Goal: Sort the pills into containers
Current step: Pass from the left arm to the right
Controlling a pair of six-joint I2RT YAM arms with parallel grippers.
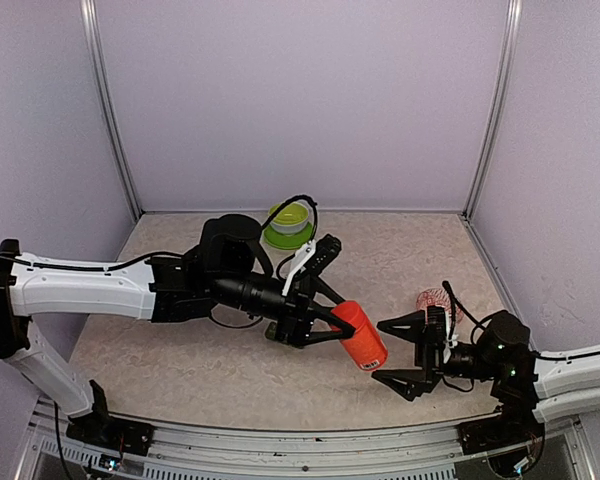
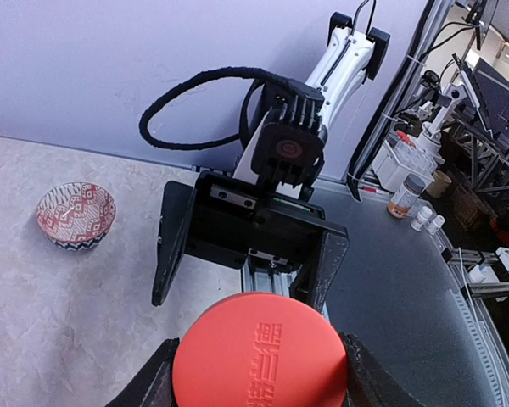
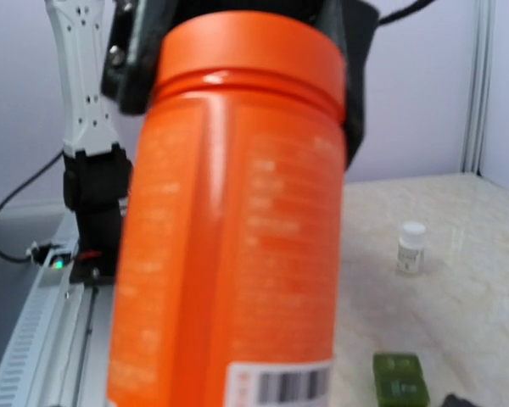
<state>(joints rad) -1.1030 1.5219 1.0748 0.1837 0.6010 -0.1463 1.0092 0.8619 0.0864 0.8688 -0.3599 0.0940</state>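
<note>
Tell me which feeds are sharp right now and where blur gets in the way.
Top external: evenly lit, sharp, soft shadows only. Left wrist: the cap of the orange-red plastic bottle is close but crisp, embossing visible. Right wrist: that bottle fills the view, blurred, label unreadable; the dark green compartment strip behind is soft too.

Smooth, slightly glossy orange plastic bottle (image 3: 237,220) between my matt black plastic jaws; embossed matt cap (image 2: 259,352); mottled stone-look tabletop (image 1: 180,350); glazed bowl (image 2: 76,214).

Robotics laboratory: a test cell of plain lilac wall panels (image 1: 300,100) framed by aluminium posts (image 1: 112,110), with metal-framed workbenches (image 2: 483,136) and small sample bottles (image 2: 405,197) standing beyond.
</note>
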